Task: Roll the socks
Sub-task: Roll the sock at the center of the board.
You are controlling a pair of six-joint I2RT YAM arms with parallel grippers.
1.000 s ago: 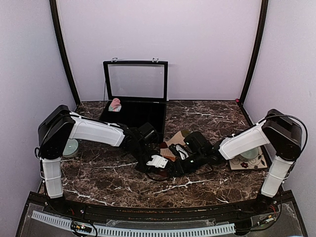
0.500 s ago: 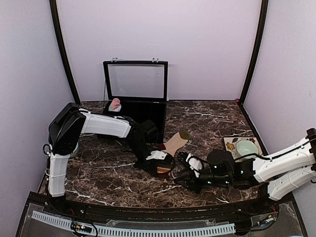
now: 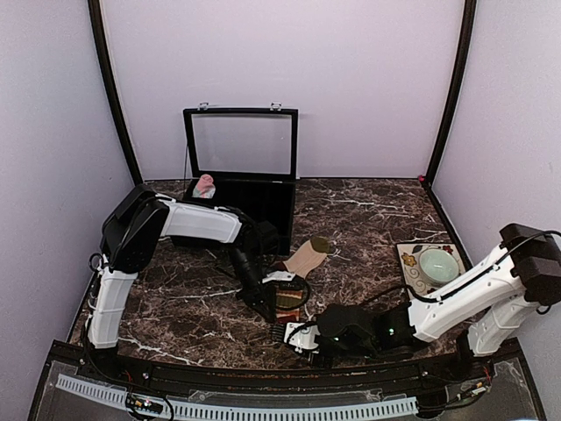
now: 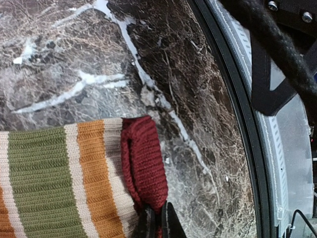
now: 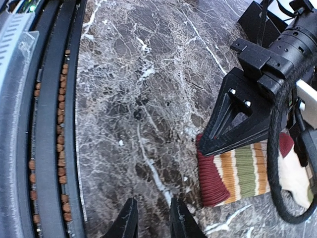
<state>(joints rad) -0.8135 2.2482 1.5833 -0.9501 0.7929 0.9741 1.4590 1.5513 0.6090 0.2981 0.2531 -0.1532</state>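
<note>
The tan sock (image 3: 302, 260) with red-olive stripes lies stretched out on the marble at the centre, toe end far, maroon cuff (image 4: 144, 166) near. My left gripper (image 3: 279, 298) is shut on the cuff edge; in the left wrist view its tips (image 4: 157, 225) pinch the maroon knit. My right gripper (image 3: 296, 337) is low near the table's front edge, open and empty, its tips (image 5: 153, 223) a little short of the cuff (image 5: 213, 181). The pink sock (image 3: 204, 186) sits rolled in the black box.
A black box (image 3: 263, 209) with its clear lid raised stands at the back centre. A pale green bowl (image 3: 438, 263) sits on a patterned mat at the right. The black front rail (image 5: 47, 148) runs close in front of my right gripper.
My right arm has left the sock and swung down toward the front edge, then left. My left gripper has drawn the cuff nearer, and the sock now lies straightened.
</note>
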